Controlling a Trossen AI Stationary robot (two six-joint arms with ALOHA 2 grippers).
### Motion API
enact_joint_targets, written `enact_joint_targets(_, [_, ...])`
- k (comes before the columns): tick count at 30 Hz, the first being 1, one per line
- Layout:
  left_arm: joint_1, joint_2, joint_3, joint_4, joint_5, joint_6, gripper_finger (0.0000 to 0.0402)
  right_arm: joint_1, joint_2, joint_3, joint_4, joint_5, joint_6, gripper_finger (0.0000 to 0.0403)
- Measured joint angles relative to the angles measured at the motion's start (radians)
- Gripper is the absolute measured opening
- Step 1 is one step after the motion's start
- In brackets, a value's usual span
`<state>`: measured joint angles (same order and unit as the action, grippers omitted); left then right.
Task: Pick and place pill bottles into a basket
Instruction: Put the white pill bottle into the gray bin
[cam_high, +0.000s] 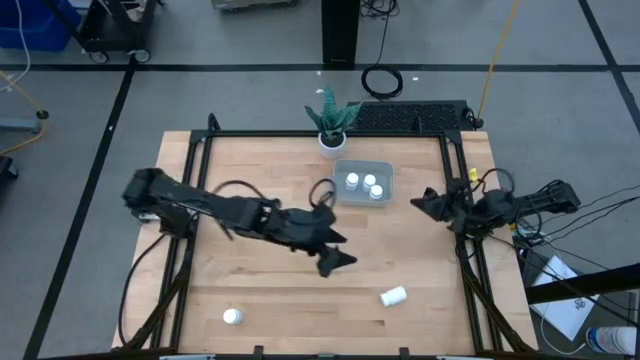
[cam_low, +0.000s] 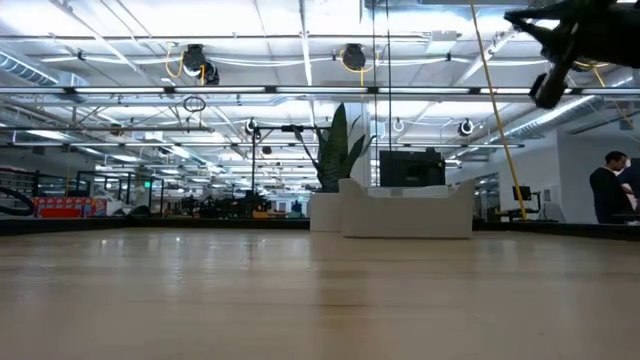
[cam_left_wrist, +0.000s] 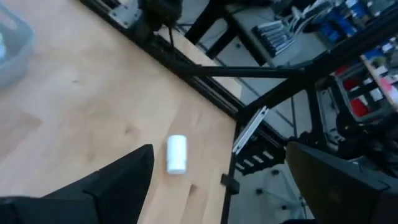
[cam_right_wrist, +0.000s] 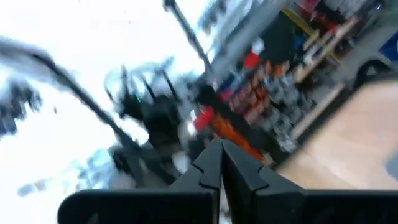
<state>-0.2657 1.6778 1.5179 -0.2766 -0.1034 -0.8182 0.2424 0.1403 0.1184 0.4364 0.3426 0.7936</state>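
The translucent basket (cam_high: 362, 170) stands at the table's far middle with three white pill bottles (cam_high: 364, 184) upright in it. One bottle (cam_high: 393, 296) lies on its side near the table's front right; it also shows in the left wrist view (cam_left_wrist: 176, 154). Another bottle (cam_high: 232, 317) stands at the front left. My left gripper (cam_high: 345, 250) is open and empty above the table's middle, its fingers (cam_left_wrist: 134, 171) pointing toward the lying bottle, well short of it. My right gripper (cam_high: 415, 203) is shut and empty, right of the basket.
A white plant pot with green leaves (cam_high: 330, 138) stands just behind the basket's left corner. A black frame rail (cam_high: 455, 230) runs along the table's right side. Bare wood lies between the basket and the front bottles. A person (cam_low: 610, 190) stands far off in the room.
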Motion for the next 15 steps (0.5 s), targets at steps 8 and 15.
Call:
enact_joint_targets(8, [-0.023,-0.309,-0.456,0.421,-0.047,0.077,0.0365,-0.001,0.058,0.000,0.159,0.115,0.111,0.0002])
enact_joint_targets(15, [-0.080,-0.628,-0.831,0.592,-0.178,0.174,0.0336,0.000,0.076,-0.001,0.105,0.105,0.053,0.0003])
